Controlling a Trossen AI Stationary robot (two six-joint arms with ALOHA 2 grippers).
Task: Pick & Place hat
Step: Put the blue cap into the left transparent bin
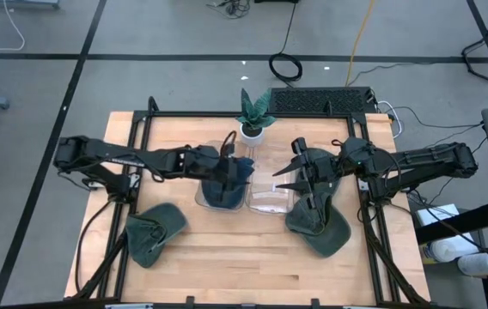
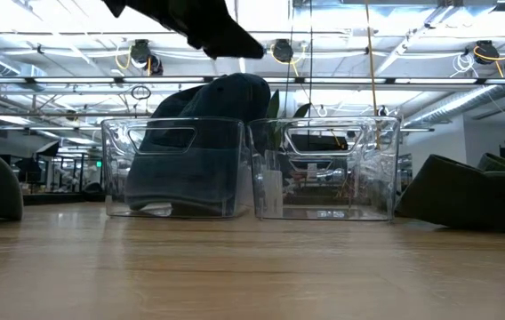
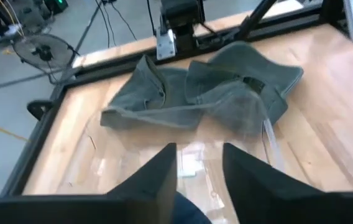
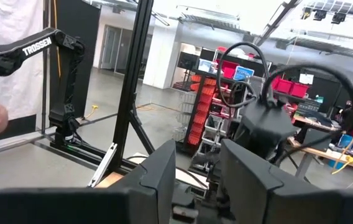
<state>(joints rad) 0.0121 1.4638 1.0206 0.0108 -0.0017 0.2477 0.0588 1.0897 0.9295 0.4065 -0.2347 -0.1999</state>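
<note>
Hovering with fingers parted over the hat (image 1: 225,190) in the left bin (image 1: 203,199), the left gripper (image 1: 229,168) is closing on soft, floppy cloth best pinched at its brim.

Pale wooden bench (image 1: 253,257) in a black frame, two clear bins side by side near its middle, left bin (image 1: 221,196) holding a dark blue hat (image 1: 227,182), right bin (image 1: 270,193), potted plant (image 1: 253,113) behind them, green hat (image 1: 154,232) front left, green hat (image 1: 320,225) front right
</note>
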